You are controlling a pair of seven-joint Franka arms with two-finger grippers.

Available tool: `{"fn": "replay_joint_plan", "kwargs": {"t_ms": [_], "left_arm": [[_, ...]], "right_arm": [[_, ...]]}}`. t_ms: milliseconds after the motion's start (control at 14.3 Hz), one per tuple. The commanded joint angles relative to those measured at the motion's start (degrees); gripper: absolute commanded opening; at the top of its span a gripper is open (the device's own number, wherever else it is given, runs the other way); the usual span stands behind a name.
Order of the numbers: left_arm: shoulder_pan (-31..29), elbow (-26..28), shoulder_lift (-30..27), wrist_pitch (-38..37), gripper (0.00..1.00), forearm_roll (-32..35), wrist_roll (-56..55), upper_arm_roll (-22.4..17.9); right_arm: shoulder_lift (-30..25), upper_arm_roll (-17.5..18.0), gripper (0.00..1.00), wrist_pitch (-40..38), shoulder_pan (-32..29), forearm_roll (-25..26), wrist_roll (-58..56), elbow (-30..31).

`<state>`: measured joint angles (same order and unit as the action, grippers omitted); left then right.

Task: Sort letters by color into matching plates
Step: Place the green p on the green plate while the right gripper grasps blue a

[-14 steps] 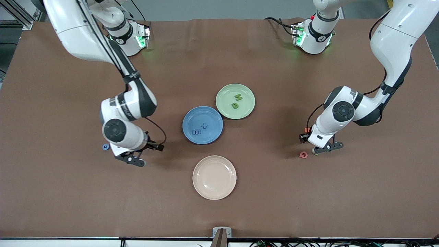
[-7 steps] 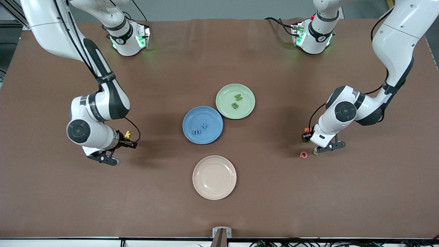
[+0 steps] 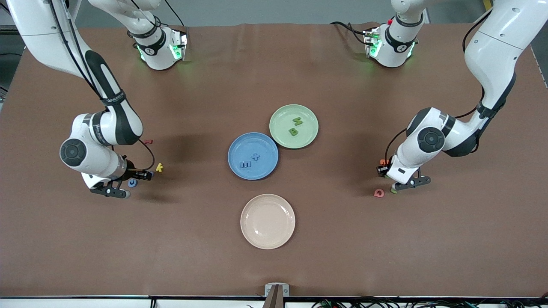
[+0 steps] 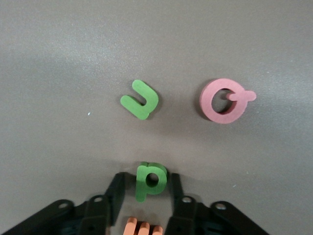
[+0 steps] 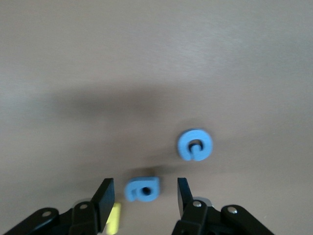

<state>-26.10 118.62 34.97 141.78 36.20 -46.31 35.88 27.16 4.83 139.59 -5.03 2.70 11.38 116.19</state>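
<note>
- The left end effector [image 4: 145, 196] sits low over the counter [image 3: 342, 239], its fingers narrowly parted around a green "p" [image 4: 149, 180]; whether they pinch it, I cannot tell.
- The right end effector [image 5: 144, 196] hangs spread wide around a small blue letter [image 5: 142, 189], not gripping.
- Half done, I judge: two letters in the blue plate [image 3: 239, 145], two in the green plate [image 3: 282, 115]; a green "u" [image 4: 140, 100] and a blue ring letter [image 5: 194, 145] also wait.

right tool [image 3: 112, 191] moved toward its table end, blue letter [image 3: 132, 183] uncovered
</note>
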Motion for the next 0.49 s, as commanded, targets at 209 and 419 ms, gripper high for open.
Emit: {"fn": "replay_joint_plan", "kwargs": {"t_ms": [209,419], "left_arm": [[-0.5,-0.4,-0.1,0.0,0.0,2.1,-0.7,0.5],[-0.5,-0.6,-3.2,-2.0,0.0,1.5,-0.8,1.5]], "right_arm": [[-1.3,1.2,0.58,2.3,-2.1,0.8,-1.5,2.3],[-0.7,1.3,0.57,3.1,-1.6,0.6,-1.1,2.2]]}}
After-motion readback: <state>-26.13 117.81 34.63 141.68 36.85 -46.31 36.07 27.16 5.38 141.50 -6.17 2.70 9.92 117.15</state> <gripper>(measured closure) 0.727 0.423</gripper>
